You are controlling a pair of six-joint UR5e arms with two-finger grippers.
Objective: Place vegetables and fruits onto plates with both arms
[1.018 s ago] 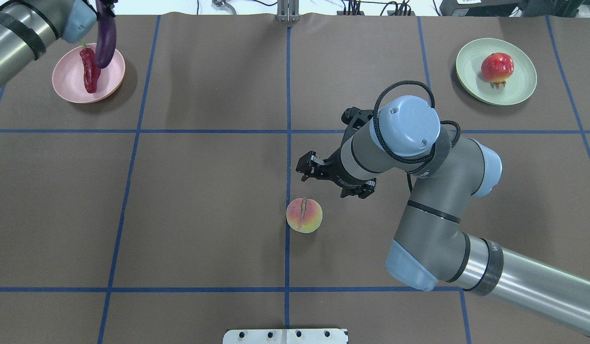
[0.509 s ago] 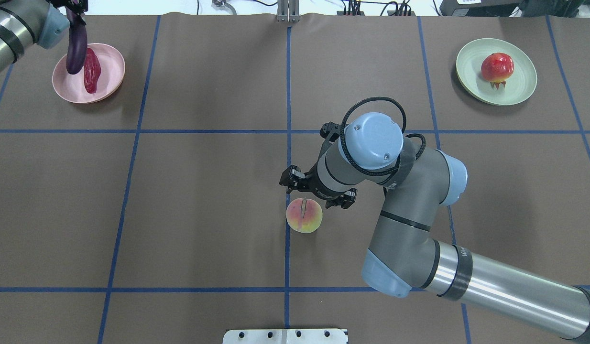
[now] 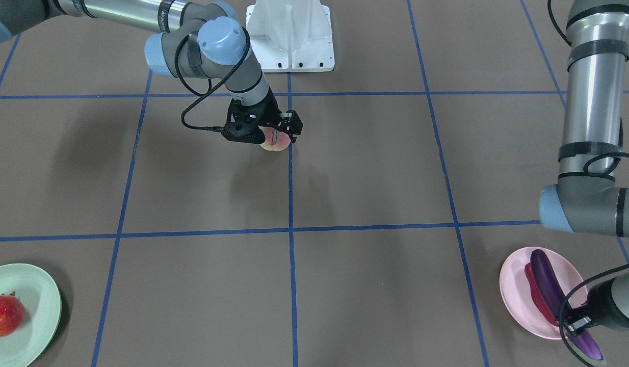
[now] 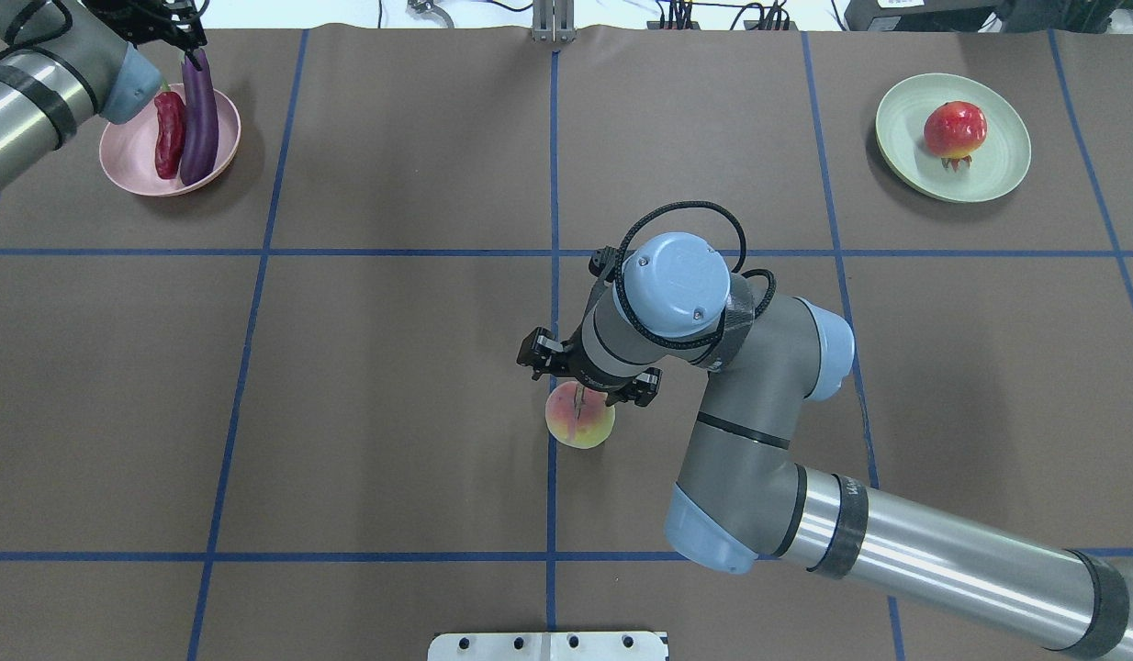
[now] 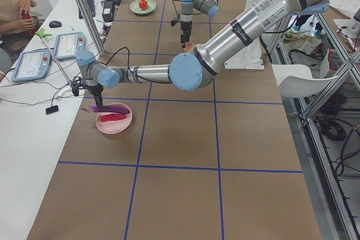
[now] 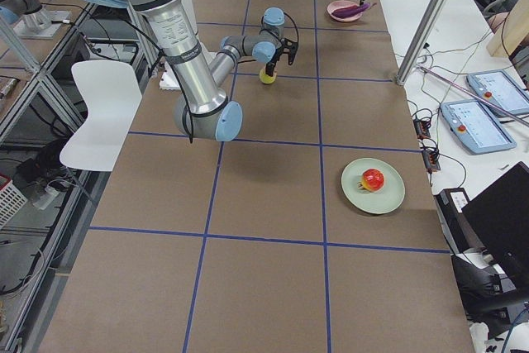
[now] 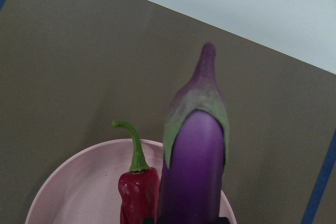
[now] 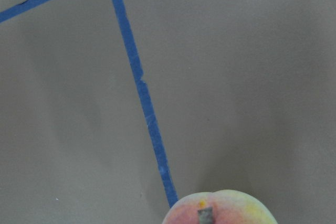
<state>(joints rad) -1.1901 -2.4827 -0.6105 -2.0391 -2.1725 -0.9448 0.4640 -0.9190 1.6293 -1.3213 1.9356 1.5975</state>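
Note:
The purple eggplant (image 4: 199, 115) lies low on the pale pink plate (image 4: 130, 165) beside the red chili (image 4: 169, 133). My left gripper (image 4: 192, 50) is letting go of the eggplant near its stem end; this also shows in the front view (image 3: 579, 323) and in the left wrist view, where the eggplant (image 7: 194, 166) sits by the chili (image 7: 137, 192). The peach (image 4: 580, 424) sits on the table at mid-centre. My right gripper (image 4: 589, 386) is open, right above the peach (image 3: 274, 144). The red-orange fruit (image 4: 955, 128) rests on the pale green plate (image 4: 998, 174).
The white base block (image 3: 289, 35) stands at the robot's edge of the table. Blue tape lines cross the brown table cover. A metal post (image 4: 553, 23) stands at the far edge. The right arm's elbow (image 4: 713, 542) hangs over the near middle.
The left arm swung the eggplant over the pink plate and lowered it beside the chili. The right gripper moved nearer and leftward, from beside the peach to above it.

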